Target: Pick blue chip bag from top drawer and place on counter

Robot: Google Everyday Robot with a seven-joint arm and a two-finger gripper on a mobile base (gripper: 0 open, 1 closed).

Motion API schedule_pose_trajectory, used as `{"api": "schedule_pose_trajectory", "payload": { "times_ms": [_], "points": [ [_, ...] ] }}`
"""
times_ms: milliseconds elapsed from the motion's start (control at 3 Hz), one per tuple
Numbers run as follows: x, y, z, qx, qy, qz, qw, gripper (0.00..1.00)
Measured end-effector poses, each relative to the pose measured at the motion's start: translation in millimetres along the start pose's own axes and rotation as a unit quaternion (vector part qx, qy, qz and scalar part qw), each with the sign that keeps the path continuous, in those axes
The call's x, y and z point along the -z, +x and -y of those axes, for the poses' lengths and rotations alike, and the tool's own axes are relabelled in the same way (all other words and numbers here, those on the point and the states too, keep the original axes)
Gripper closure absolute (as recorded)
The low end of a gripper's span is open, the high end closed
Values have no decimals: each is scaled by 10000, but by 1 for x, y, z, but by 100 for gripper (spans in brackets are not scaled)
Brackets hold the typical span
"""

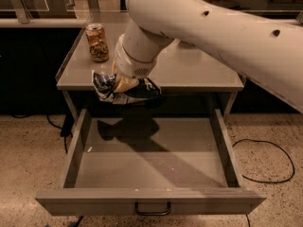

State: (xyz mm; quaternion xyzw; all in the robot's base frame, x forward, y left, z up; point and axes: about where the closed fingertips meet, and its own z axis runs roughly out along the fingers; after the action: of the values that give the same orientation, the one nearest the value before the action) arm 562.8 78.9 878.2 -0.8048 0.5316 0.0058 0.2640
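Nearest is the top drawer (151,200), pulled fully out. Its plain grey front has a small dark bar handle (153,209) at the centre. The drawer's floor shows only a few pale specks and a dark shadow (130,129) cast towards its back left.

Above the back of the drawer hangs the blue chip bag (143,91), lifted free of the drawer floor. It is crumpled, with its white edge to the left and its navy side to the right. It sits level with the front edge of the bench (199,70), left of that edge's middle and overlapping it in this view. Whether it touches the edge cannot be told. The pincer (124,85) points down from a thick white arm (213,27) and is pinching the bag from above, its fingers pressed into the foil.

Farther back, a tan patterned drink can (97,42) stands upright near the bench's left edge, apart from the bag. A black cable (265,160) loops on the speckled floor to the right of the drawer.
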Motion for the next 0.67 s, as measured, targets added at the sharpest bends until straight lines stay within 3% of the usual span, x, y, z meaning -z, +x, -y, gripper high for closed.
{"api": "schedule_pose_trajectory", "payload": {
  "times_ms": [667],
  "points": [
    [61, 18, 66, 503, 442, -381, 9970, 100]
  ]
}}
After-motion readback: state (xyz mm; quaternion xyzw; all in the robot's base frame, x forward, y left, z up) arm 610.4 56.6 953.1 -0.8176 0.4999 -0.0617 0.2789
